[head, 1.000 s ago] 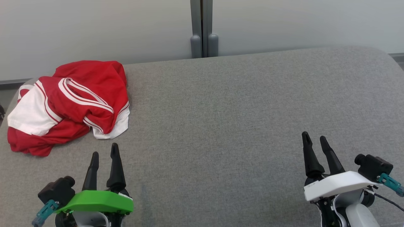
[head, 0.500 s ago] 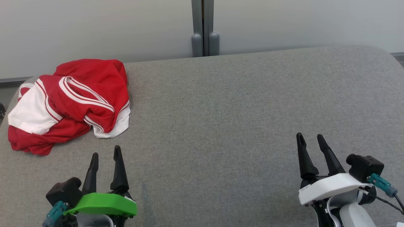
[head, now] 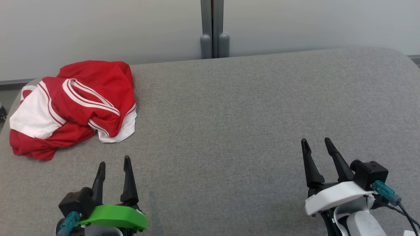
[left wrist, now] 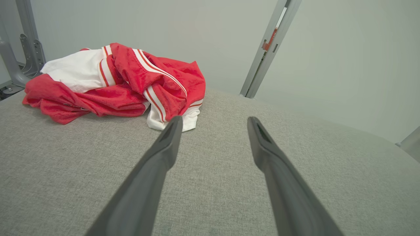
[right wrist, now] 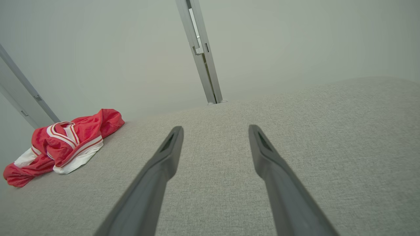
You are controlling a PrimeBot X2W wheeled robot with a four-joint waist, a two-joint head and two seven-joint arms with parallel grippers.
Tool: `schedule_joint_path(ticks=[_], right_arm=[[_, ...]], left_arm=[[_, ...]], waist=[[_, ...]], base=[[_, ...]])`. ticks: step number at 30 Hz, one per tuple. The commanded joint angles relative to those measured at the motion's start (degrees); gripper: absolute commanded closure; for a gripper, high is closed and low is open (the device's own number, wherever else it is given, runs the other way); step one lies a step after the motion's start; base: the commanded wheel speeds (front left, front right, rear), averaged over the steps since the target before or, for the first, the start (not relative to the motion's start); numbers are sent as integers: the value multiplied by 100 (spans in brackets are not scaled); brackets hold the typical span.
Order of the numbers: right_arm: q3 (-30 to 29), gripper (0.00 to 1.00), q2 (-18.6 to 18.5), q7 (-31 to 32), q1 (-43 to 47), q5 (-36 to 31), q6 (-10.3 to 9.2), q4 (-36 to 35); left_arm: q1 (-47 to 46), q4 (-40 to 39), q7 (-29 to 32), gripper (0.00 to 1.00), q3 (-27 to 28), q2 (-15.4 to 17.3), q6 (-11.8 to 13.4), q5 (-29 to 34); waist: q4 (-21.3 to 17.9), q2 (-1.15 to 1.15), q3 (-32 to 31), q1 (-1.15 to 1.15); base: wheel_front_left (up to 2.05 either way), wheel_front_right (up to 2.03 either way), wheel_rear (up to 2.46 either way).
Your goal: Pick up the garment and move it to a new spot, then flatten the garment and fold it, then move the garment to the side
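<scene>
A crumpled red and white fabric garment (head: 70,108) with striped trim is being supported in a bunched heap by the far left corner of the grey fabric-covered worktop (head: 229,114), and it is being touched by neither hand. The left hand (head: 115,160), topped by a green cover (head: 115,217), is being held low at the near left with its two dark fingers spread apart and nothing gripped between them; in the left wrist view its fingertips are being pointed towards the garment's white hem, near it, with bare worktop between. The right hand (head: 315,140), topped by a white cover (head: 331,196), is being held at the near right, well apart from the garment, its fingers likewise spread and empty. A grey metal post (head: 215,29) is being shown upright against the pale wall (head: 98,26) behind the worktop's far edge
</scene>
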Motion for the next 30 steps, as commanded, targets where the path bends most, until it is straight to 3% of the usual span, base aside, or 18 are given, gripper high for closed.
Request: schedule_joint_path(ticks=[1,30], right_arm=[[4,0,-31,-53,-57,-140,2,-11],[44,0,-37,-305,-5,-1095,1,4]], left_arm=[[22,-3,-49,0,-7,43,29,119],[103,146,-303,0,-146,52,137,742]], waist=[[3,0,1,0],[45,0,2,0]], base=[[0,0,0],[0,0,0]])
